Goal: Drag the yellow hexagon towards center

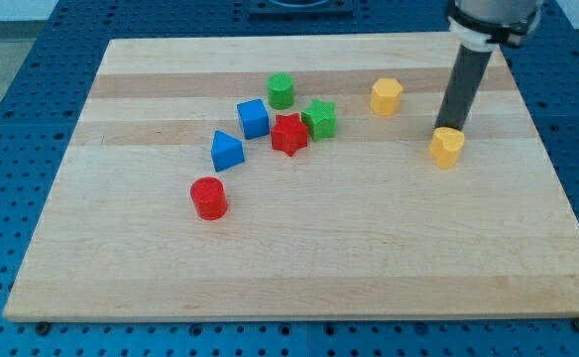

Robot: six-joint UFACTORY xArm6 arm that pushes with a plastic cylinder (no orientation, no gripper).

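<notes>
Two yellow blocks lie on the right part of the wooden board (299, 278). One yellow block (387, 96), which looks six-sided, sits toward the view's top, right of the centre. A second yellow block (447, 147) lies lower and further right; its shape is hard to make out. My tip (452, 128) stands right against that second block's far side, toward the view's top. It is about one block's width to the right of and below the six-sided yellow block, apart from it.
A cluster sits left of centre: green cylinder (281, 90), green star (319, 118), red star (289, 135), blue cube (253, 118), blue triangular block (226, 151) and red cylinder (209, 198). The board's right edge is near the tip.
</notes>
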